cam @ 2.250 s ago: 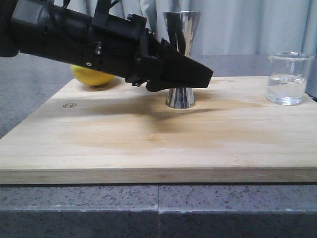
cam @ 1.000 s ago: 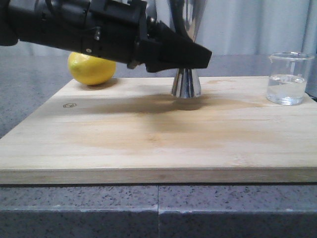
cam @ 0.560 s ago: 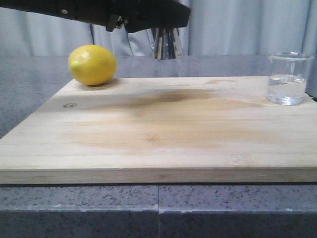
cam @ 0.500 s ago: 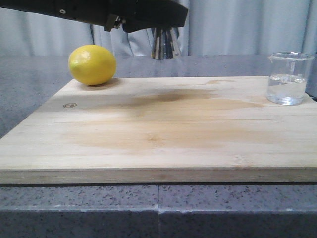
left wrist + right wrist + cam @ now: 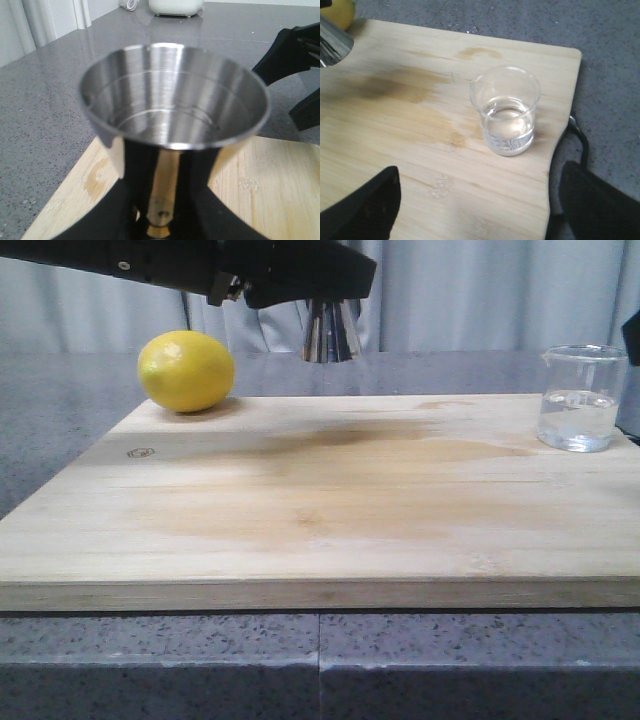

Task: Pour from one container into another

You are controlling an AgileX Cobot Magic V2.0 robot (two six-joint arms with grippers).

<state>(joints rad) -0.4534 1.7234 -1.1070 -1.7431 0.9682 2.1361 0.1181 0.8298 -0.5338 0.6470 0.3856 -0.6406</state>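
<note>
The steel jigger hangs in the air above the back of the wooden board, with my left gripper shut on its narrow waist. From the left wrist, the jigger's empty upper cup fills the view, and the left gripper clamps the waist below it. The glass beaker stands at the board's back right corner, about half full of clear liquid. In the right wrist view my right gripper is open, short of the beaker and not touching it.
A yellow lemon rests at the board's back left corner. The board lies on a grey speckled counter with a grey curtain behind. A darker damp stain crosses the board's middle. The right arm's black edge shows beside the beaker.
My left gripper lifted the jigger off the board, then held nearly still for the last half second. The right arm's edge has come into view at the far right.
</note>
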